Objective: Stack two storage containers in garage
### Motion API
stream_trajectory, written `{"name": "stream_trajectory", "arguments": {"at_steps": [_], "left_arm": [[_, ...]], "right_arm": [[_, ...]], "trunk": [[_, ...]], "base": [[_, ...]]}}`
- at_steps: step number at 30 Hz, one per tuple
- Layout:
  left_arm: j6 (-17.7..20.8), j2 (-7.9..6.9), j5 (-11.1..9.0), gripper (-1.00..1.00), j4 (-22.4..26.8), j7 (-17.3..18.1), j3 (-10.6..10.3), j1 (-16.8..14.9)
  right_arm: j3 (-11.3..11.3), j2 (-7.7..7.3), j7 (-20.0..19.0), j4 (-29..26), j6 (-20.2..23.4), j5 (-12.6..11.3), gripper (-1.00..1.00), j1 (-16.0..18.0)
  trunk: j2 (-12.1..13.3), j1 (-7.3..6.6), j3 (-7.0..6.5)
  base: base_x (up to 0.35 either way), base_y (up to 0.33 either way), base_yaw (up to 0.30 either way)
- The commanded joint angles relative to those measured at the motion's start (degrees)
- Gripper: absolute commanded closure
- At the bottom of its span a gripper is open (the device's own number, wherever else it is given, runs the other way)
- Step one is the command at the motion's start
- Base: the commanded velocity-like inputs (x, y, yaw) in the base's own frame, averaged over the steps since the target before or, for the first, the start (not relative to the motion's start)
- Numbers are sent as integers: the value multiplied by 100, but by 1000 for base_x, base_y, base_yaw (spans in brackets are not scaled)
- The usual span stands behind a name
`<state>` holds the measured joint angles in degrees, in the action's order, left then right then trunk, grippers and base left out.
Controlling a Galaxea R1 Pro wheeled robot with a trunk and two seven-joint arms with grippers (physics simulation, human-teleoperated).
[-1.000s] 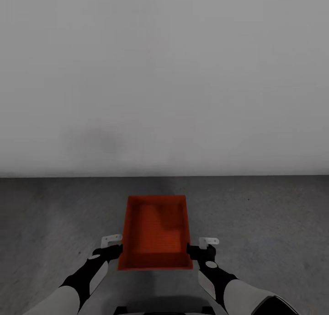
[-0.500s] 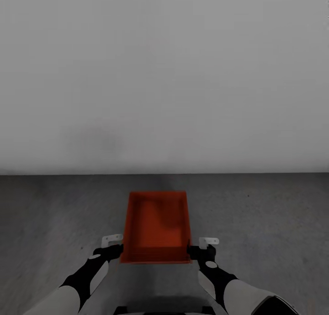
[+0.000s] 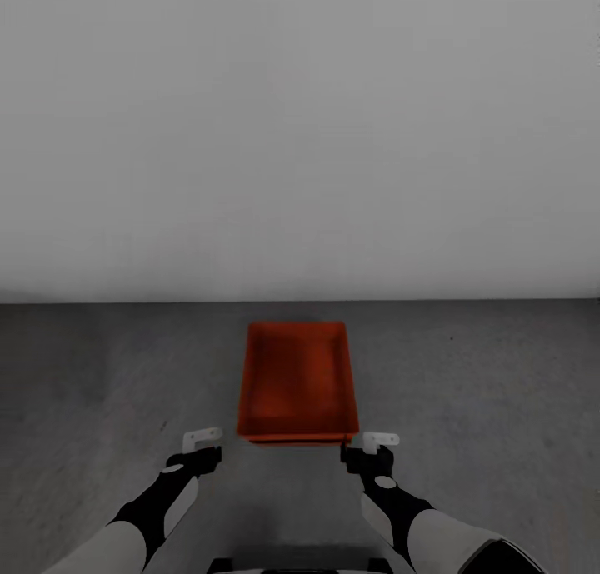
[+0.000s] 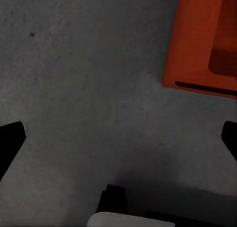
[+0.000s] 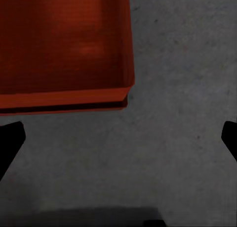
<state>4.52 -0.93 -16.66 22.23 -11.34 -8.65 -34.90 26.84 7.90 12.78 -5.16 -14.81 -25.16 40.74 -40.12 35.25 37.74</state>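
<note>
Head view, L to R: left gripper [image 3: 202, 445] w/ fingers spread wide, nothing held; storage containers [image 3: 297, 382] on the garage floor [image 3: 100, 374] just ahead of and between both sets of fingertips, touching neither; right gripper [image 3: 369, 446] likewise wide open, empty. Wrist views show a second rim edge under the top bin, so prob. already nested, the stack step looks done. Next: pull arms straight back w/o clipping the near rim.

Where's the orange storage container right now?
In the head view the orange storage container sits on the grey concrete floor, centred ahead of the robot, just beyond and between the left claw and right claw, short of the white wall.
</note>
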Motion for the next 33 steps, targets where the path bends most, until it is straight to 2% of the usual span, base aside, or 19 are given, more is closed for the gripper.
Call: {"name": "stream_trajectory", "arguments": {"at_steps": [1,15,20,26,33], "left_arm": [[32,-8,-47,-100,12,-43,-49,0],[38,-52,-84,-100,-62,-39,-41,0],[40,-86,-255,-100,-196,-19,-43,0],[37,-123,-446,-100,-481,-5,-40,0],[31,-288,-769,-100,-924,14,-40,0]], "right_arm": [[49,2,23,6,-19,-50,-100,4],[49,1,23,6,-18,-42,-100,4],[49,-4,13,6,-8,-12,-100,4],[49,-81,24,14,20,8,-100,4],[57,-125,23,209,60,16,-100,5]], "trunk": [[-6,-2,5],[-6,-2,5],[-6,-2,5],[-6,-2,5],[-6,-2,5]], "base": [[-317,125,0],[-317,132,0],[-317,134,0],[-317,135,0],[-166,81,0]]}}
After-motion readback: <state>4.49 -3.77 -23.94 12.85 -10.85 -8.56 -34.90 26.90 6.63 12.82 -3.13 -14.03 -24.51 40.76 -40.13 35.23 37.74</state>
